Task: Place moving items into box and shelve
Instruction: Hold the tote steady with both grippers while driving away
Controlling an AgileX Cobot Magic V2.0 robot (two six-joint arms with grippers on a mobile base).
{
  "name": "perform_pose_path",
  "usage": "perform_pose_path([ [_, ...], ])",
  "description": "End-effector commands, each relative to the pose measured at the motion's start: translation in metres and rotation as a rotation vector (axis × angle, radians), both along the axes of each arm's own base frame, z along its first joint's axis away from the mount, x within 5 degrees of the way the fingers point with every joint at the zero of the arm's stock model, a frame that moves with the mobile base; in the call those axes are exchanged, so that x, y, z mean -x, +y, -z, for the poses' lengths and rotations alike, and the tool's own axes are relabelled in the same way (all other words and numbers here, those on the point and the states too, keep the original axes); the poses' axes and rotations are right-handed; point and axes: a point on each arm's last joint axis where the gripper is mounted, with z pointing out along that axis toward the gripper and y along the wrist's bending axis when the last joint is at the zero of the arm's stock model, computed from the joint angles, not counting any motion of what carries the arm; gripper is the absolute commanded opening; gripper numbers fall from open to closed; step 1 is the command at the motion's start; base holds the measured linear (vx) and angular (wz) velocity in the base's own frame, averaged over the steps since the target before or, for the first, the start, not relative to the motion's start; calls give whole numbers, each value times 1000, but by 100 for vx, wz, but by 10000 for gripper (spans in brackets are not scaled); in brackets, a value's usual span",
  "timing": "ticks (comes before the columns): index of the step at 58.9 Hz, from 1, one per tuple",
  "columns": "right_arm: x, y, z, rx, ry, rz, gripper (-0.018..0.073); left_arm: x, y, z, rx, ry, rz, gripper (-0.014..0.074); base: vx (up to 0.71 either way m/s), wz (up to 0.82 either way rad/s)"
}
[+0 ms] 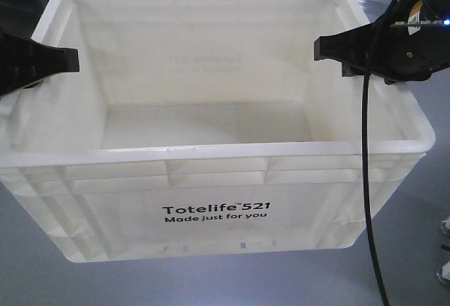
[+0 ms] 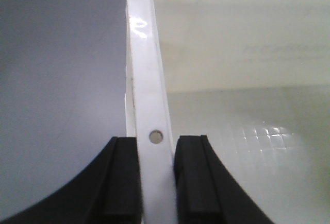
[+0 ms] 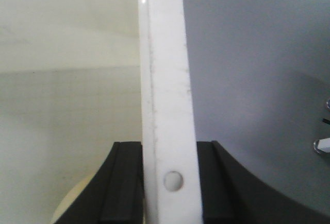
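**Operator:** What cannot be verified?

**Technician:** In the front view, the near strip of the box (image 1: 211, 200) bottom is hidden behind its front wall. In the right wrist view, a pale rounded shape (image 3: 64, 209) at 7 o'clock is cut off, and what it is cannot be told. Faint lettering (image 1: 204, 60) on the far inner wall is unreadable.

**Operator:** Legible markings?

**Technician:** Two black printed lines (image 1: 214, 212) on the front wall: "Totelife 521" over "Made just for you".

**Operator:** Count and status?

**Technician:** One box, centre frame, with grey floor (image 1: 415, 264) around it; whether it rests there cannot be told. There are two claws.
- **Left gripper** (image 2: 156, 154): at 10 o'clock in the front view, clenched on the box's left rim (image 2: 142, 54), one finger touching each side.
- **Right gripper** (image 3: 170, 157): at 2 o'clock, clenched on the right rim (image 3: 165, 80) the same way.

Each wrist view shows one round hole (image 2: 155, 137) in the rim between the fingers. One black cable (image 1: 365, 179) hangs from the right gripper toward 5 o'clock.
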Motion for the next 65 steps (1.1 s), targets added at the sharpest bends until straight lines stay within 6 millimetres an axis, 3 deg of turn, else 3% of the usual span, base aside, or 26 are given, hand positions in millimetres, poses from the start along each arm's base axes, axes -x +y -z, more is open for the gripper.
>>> perform_pose_path([
  [1, 2, -5, -30, 12, -183, -41, -15, 3, 0, -30, 28, -198, 56, -24, -7, 62],
  [65, 2, -5, -30, 12, -182, -41, -15, 3, 0, -30, 27, -197, 55, -24, -3, 51],
])
